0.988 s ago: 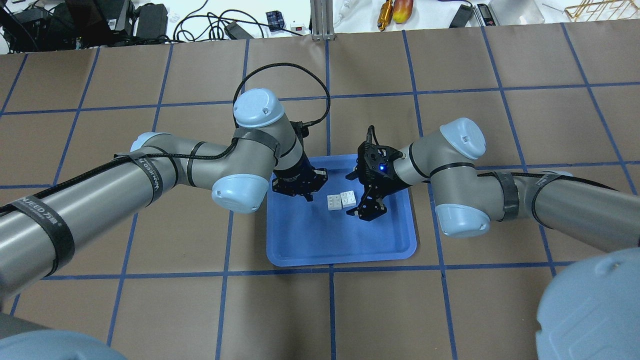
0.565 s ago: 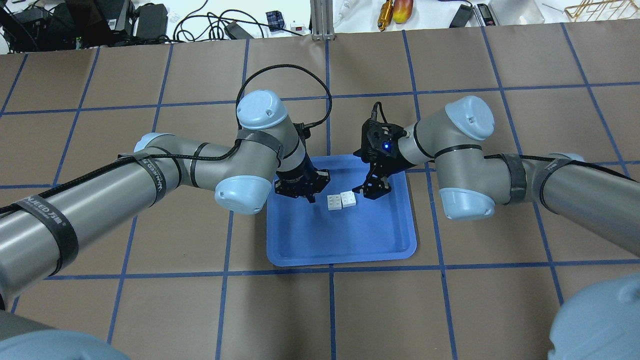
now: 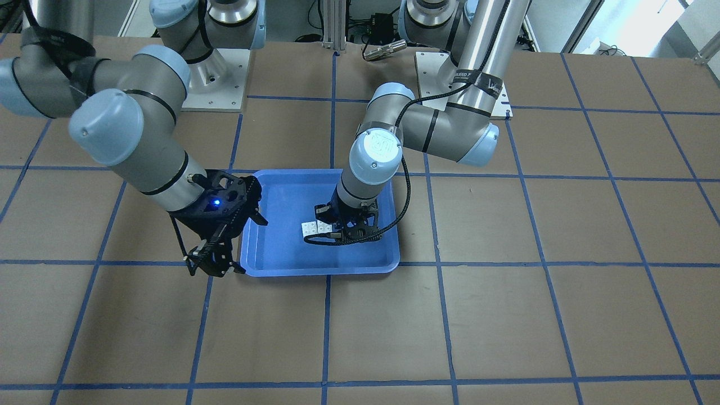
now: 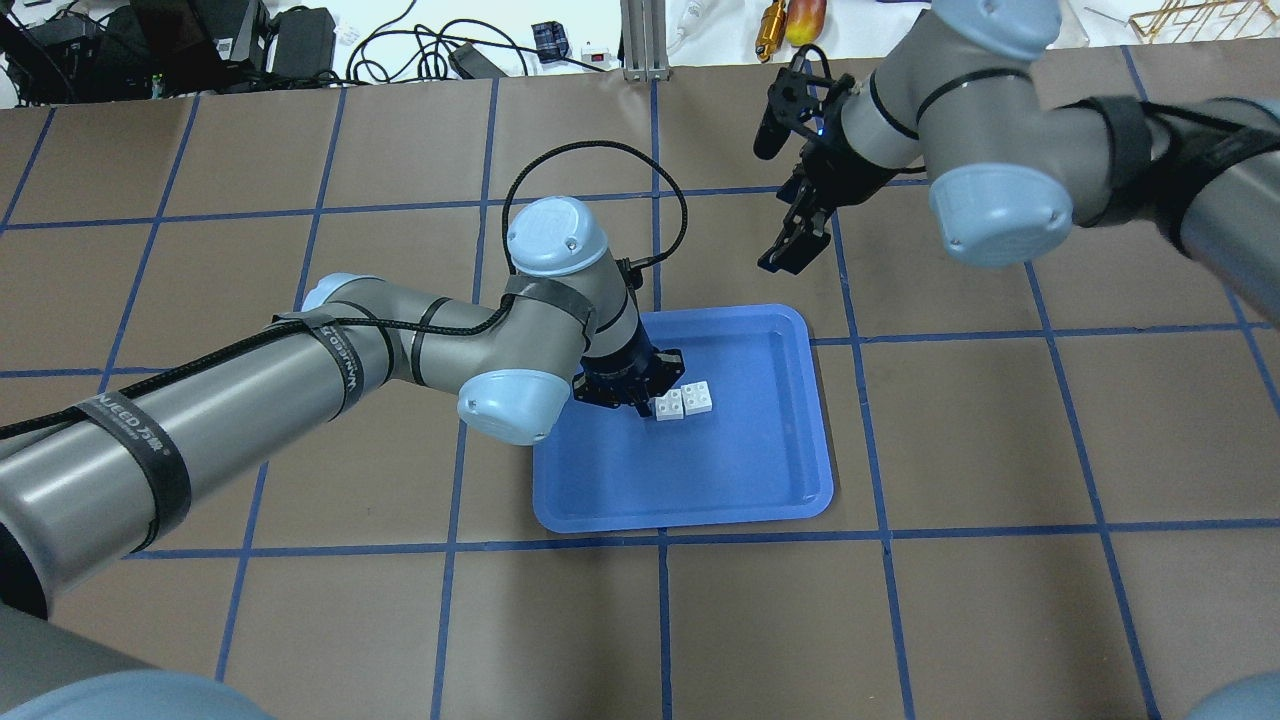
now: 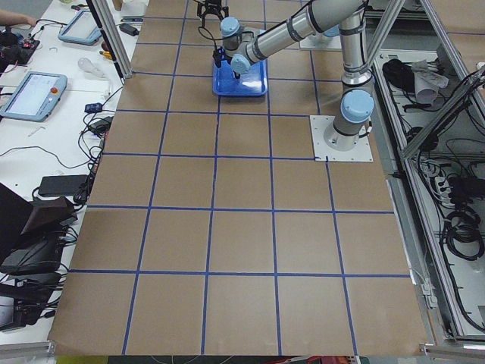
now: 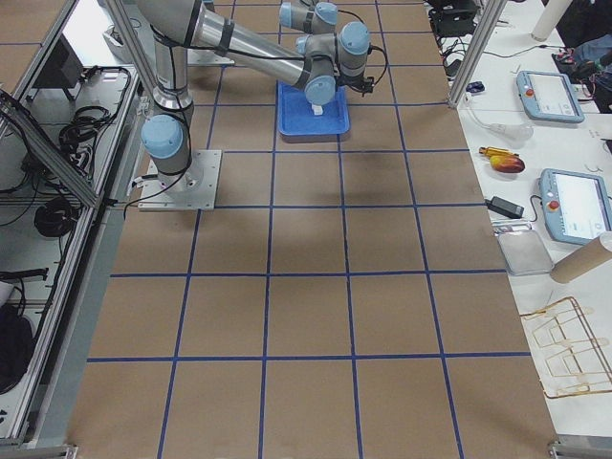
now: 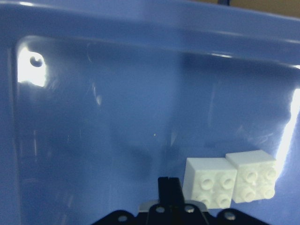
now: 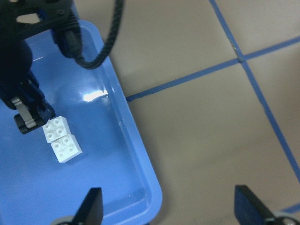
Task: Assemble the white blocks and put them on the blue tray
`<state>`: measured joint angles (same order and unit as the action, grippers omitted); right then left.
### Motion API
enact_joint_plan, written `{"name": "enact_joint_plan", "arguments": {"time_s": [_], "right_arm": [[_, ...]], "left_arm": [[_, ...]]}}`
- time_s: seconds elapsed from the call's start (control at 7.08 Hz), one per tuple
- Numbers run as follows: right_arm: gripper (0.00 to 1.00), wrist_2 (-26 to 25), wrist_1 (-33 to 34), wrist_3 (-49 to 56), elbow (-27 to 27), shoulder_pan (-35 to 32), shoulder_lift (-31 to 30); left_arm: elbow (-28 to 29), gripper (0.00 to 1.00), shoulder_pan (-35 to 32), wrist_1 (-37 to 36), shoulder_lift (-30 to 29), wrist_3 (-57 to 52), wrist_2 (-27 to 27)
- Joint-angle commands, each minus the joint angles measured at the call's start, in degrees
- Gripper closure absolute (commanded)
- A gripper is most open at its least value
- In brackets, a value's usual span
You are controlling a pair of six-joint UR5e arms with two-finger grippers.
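Two white blocks lie side by side, touching, studs up, in the blue tray. They also show in the front view, the left wrist view and the right wrist view. My left gripper is shut and low in the tray. Its tip rests against the nearer block's side. My right gripper is open and empty. It hangs high over the table beyond the tray's far right corner.
The brown table has a blue tape grid. Cables, a power supply and tools lie on the bench past the far edge. The left wrist's black cable loops above the arm. Tablets lie on the side bench.
My right arm has risen and swung away from the tray toward the far side. My left gripper has moved slightly right, up against the blocks.
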<state>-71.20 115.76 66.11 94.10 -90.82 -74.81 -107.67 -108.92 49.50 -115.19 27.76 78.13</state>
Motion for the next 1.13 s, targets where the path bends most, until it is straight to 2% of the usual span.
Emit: {"name": "enact_joint_plan", "arguments": {"time_s": [0.0, 0.14, 0.28, 0.71, 0.85, 0.99], "right_arm": [[0.0, -10.32, -10.17, -13.03, -10.66, 0.29, -0.42], [0.0, -16.28, -14.99, -20.85, -13.22, 0.29, -0.86], [0.0, -18.17, -18.69, -25.54, -14.81, 0.21, -2.52], [0.0, -17.75, -21.01, -43.91, -14.92, 0.21, -7.36], [0.0, -17.14, -20.14, -56.49, -15.43, 0.12, -9.98], [0.0, -18.26, -20.13, -62.79, -14.05, 0.03, -11.22]], "left_arm": [[0.0, 0.99, -0.15, -0.19, -0.21, 1.68, -0.08], [0.0, 0.99, -0.33, -0.19, -0.39, 1.86, -0.08], [0.0, 0.99, -0.59, -0.36, -0.56, 2.38, -0.08], [0.0, 0.99, -0.94, -0.37, -0.57, 5.71, -0.17], [0.09, 0.99, -1.03, -0.45, -0.57, 5.81, -0.17], [0.09, 0.99, -1.03, -0.45, -0.57, 5.82, -0.17]]}}
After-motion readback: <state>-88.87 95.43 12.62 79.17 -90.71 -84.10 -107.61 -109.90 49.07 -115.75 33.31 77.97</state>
